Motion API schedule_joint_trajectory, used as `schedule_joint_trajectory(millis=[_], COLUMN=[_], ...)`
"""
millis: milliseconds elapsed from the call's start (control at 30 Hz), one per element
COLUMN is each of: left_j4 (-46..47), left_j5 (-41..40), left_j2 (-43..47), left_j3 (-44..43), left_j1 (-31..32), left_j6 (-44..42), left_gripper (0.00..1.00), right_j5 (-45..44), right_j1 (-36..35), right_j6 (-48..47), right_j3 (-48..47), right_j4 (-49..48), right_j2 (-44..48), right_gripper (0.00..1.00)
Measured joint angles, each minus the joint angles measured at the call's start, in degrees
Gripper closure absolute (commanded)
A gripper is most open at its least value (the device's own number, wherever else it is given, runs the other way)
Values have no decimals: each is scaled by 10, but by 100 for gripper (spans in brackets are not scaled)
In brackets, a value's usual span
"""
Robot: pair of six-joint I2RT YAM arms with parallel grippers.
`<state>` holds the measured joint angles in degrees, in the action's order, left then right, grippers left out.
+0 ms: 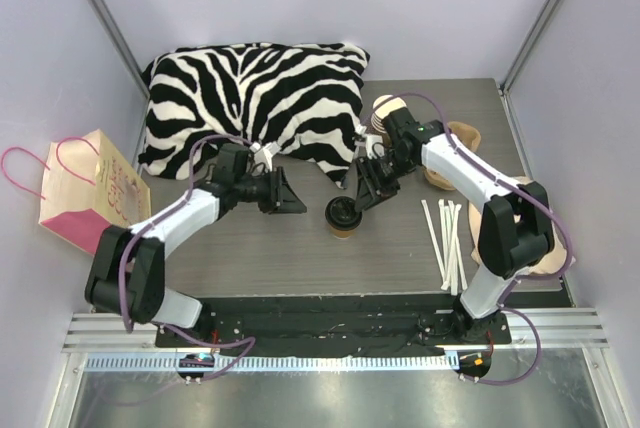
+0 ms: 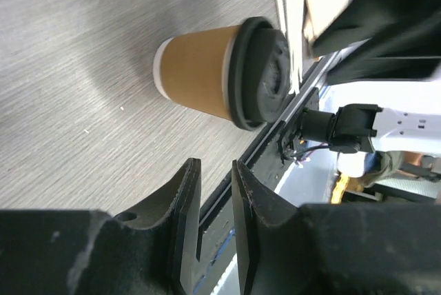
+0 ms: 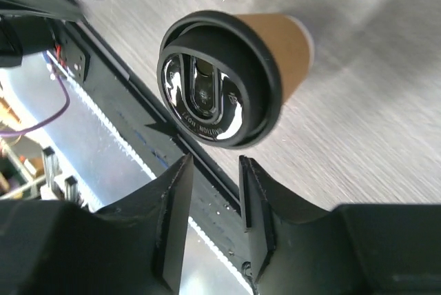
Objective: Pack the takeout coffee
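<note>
Table (image 1: 260, 258) carries the work. A pink and tan paper bag (image 1: 85, 193) sits well out to the left of the left gripper (image 2: 215, 165), beyond its arm. We judge it the packing target and cannot see inside it. The takeout coffee (image 1: 343, 216) stands upright between the two grippers, lid (image 3: 219, 78) seated, just ahead of the left fingertips and of the right gripper (image 3: 215, 164). Both grippers have fingers slightly apart, holding nothing. Status as we read it: lidded, not grasped, not yet bagged. Bag print and raised lid lettering are present, but we cannot read either.
</note>
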<state>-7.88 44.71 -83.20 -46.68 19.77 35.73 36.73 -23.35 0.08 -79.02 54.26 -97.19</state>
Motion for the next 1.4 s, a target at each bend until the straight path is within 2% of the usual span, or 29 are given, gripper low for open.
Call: schedule_joint_trajectory(millis=[100, 367, 567, 767, 933, 1400], left_j4=[-27, -186, -261, -293, -303, -324], left_j5=[-3, -53, -142, -236, -293, -321], left_j2=[37, 77, 101, 89, 58, 3], left_j3=[-4, -86, -142, -184, -204, -226], left_j1=[-7, -4, 74, 146, 185, 206], left_j6=[-30, -161, -248, -292, -309, -347], left_gripper=[70, 64, 64, 64, 65, 65], right_j5=[7, 21, 19, -1, -24, -52], right_j1=[-14, -38, -40, -40, -42, -53], right_j6=[0, 19, 29, 39, 47, 49], right_j3=[4, -1, -16, -39, -47, -47], right_j4=[-4, -24, -32, -34, -40, -48], right_j2=[-18, -64, -65, -64, -64, -71], right_gripper=[67, 71, 67, 64, 68, 71])
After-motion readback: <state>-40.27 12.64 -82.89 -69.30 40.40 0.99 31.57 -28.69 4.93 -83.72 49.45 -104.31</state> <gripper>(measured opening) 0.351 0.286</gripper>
